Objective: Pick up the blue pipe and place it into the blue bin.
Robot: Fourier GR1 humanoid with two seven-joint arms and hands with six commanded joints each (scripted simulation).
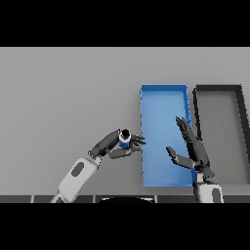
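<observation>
Done: your left hand [118, 144] has its fingers curled round the blue pipe [124, 138], beside the blue bin [163, 88].
Left: carry it over the rim, release.
Right hand [194, 152]: fingers straight, empty, over the bin.

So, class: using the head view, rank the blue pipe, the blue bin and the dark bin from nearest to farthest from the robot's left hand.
1. Blue pipe: held in the left hand's curled fingers.
2. Blue bin: just to that hand's right, its near wall by the fingertips.
3. Dark bin: farthest, on the right beyond the blue bin.
</observation>
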